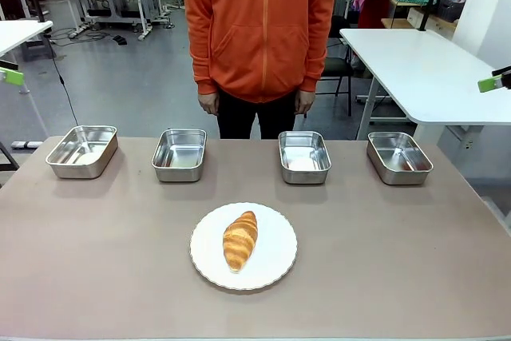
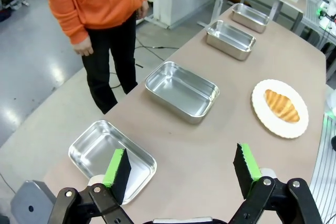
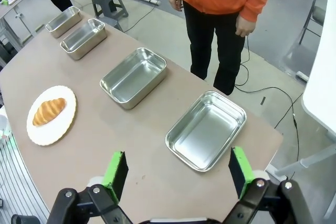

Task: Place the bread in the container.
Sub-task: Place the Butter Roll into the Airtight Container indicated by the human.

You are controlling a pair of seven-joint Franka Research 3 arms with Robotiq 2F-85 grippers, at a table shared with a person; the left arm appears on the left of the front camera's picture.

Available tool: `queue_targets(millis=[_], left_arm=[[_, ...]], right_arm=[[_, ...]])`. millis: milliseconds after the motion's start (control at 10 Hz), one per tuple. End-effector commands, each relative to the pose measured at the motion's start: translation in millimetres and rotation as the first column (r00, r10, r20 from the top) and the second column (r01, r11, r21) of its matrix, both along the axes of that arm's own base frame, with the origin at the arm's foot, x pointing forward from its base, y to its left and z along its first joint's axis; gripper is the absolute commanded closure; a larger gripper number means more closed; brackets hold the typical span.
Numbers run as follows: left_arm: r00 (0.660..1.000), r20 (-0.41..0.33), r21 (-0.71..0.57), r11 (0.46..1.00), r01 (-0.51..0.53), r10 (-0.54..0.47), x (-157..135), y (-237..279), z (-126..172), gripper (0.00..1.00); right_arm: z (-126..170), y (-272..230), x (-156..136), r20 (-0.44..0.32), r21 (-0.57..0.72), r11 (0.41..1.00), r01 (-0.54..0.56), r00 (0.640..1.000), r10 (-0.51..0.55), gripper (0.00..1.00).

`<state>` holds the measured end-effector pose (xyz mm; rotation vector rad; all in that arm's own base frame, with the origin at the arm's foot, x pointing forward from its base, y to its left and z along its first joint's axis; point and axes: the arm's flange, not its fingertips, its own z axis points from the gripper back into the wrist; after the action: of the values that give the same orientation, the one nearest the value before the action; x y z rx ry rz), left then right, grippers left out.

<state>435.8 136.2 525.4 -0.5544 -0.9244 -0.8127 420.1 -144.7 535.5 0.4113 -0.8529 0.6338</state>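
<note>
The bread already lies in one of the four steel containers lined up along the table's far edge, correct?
No. The bread lies on the round white plate in front of that row, as the front view shows. The four steel containers do line the far edge, none holding bread.

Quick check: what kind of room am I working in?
Probably a robotics lab: white workbenches, cables loose on the bare floor, identical steel trays in a row.
</note>
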Motion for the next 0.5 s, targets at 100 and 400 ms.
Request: queue_targets(millis=[100,400], left_arm=[[1.0,0.017,0.001,1.0,0.009,-0.009,-1.3,0.1,2.3,0.0],[1.0,0.017,0.001,1.0,0.009,-0.009,-1.3,0.1,2.3,0.0]], right_arm=[[-0.8,-0.8,1.7,0.024,0.01,1.0,-0.015,1.0,0.015,0.0],[-0.8,-0.8,1.7,0.024,0.01,1.0,-0.015,1.0,0.015,0.0]])
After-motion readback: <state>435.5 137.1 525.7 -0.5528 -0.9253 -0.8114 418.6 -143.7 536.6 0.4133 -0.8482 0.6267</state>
